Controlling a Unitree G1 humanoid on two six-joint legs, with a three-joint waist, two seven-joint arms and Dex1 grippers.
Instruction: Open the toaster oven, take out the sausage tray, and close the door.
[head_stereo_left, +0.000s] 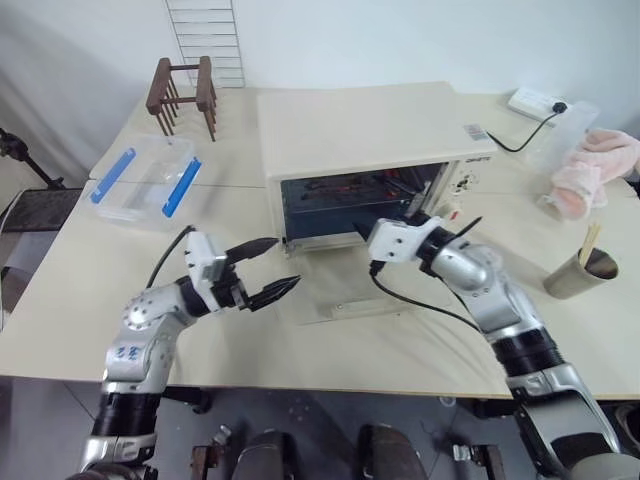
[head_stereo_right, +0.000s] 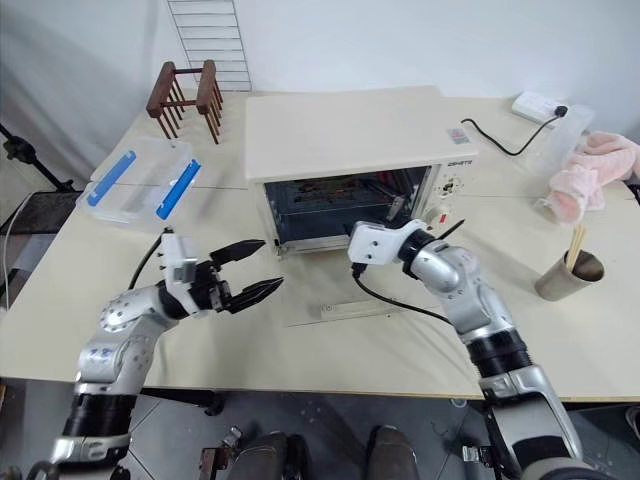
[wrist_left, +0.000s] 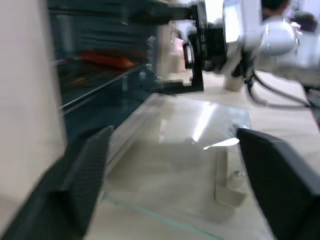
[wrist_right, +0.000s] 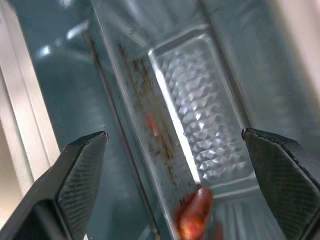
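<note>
The door (head_stereo_left: 350, 290) is already down, lying flat on the table in front of the toaster oven (head_stereo_left: 370, 135) at frame centre. The sausage tray (wrist_right: 190, 135) is still inside, sausage (wrist_right: 196, 212) on it. Right gripper (wrist_right: 180, 185) is at the oven mouth, fingers spread wide, holding nothing. Left gripper (head_stereo_left: 262, 270) at lower left of the door is wide open and empty. Left to do: pull the tray, close the door. The right fingertips are hidden in the head views, and the tray's near edge is hard to make out.

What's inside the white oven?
Inside the toaster oven lies the sausage tray, shiny and grease-stained, with a red sausage. Its back corners are too dark to see.
</note>
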